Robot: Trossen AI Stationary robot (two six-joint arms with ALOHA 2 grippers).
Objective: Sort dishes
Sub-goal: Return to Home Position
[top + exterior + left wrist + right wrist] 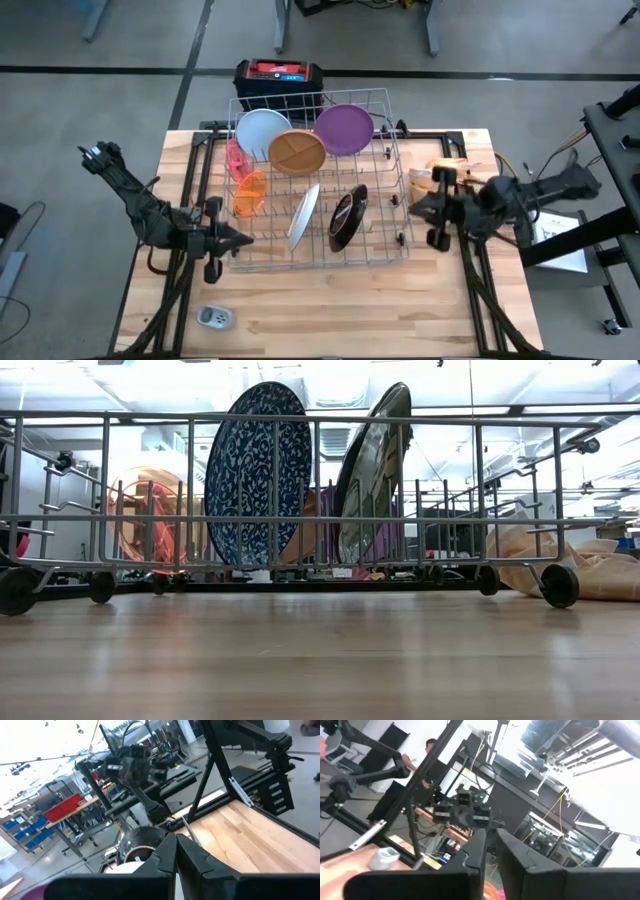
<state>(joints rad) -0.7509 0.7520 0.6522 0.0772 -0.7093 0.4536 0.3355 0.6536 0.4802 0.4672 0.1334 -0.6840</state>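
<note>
A wire rack [380, 255] stands mid-table and holds the dishes. At its far end a white plate [258, 128], a brown divided plate [297, 152] and a purple plate [345, 128] lean, overlapping. A pink plate [237, 160] and an orange plate stand tilted at its left side. A blue speckled plate [258, 475] and a dark plate [372, 470] stand on edge between the wires. My left gripper [246, 240] hovers shut at the rack's near left corner. My right gripper [412, 206] hovers at the rack's right side, fingers almost together, holding nothing.
A red and black box [278, 74] sits behind the rack. A small grey-white device [214, 317] lies near the front left. Crumpled brown paper [446, 168] lies at the right, and white sheets [560, 235] lie off the table's right edge. Bare wood [340, 310] runs along the front.
</note>
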